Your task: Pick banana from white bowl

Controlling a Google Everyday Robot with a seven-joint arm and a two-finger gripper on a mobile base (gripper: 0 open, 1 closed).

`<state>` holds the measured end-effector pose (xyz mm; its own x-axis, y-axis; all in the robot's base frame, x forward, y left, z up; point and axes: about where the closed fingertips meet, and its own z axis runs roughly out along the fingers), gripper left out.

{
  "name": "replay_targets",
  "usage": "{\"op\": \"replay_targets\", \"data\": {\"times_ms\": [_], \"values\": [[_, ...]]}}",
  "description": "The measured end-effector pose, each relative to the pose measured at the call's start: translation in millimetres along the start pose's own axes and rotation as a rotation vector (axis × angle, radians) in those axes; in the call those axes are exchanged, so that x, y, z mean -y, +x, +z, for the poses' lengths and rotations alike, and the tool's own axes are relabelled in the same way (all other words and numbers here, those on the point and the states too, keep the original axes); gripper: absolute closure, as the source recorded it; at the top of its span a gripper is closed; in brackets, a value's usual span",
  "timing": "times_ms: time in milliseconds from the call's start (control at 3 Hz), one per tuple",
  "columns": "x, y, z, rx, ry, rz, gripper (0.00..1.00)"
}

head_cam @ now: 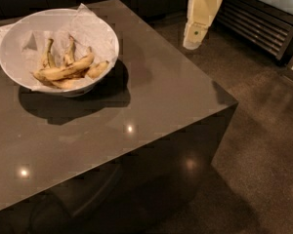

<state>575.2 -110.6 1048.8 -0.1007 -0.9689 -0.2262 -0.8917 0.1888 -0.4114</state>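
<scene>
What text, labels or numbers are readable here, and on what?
No readable text anywhere.
Gripper, hanging past the table's far right edge, above the floor: one small dark mark, not legible as text.
White bowl, its paper lining and the bananas: no print visible.
</scene>
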Motion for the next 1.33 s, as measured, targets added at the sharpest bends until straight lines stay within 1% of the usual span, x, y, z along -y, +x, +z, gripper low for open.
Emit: {"op": "replay_targets", "data": {"times_ms": [333,667,1000,1333], "values": [[9,-29,13,0.070,-0.026,-0.109,0.00],[11,-59,36,0.123,-0.094,-0.237,0.00],[15,-63,37,0.132,-0.079,-0.245,0.00],[20,-69,42,0.171,-0.085,-0.251,0.00]]}}
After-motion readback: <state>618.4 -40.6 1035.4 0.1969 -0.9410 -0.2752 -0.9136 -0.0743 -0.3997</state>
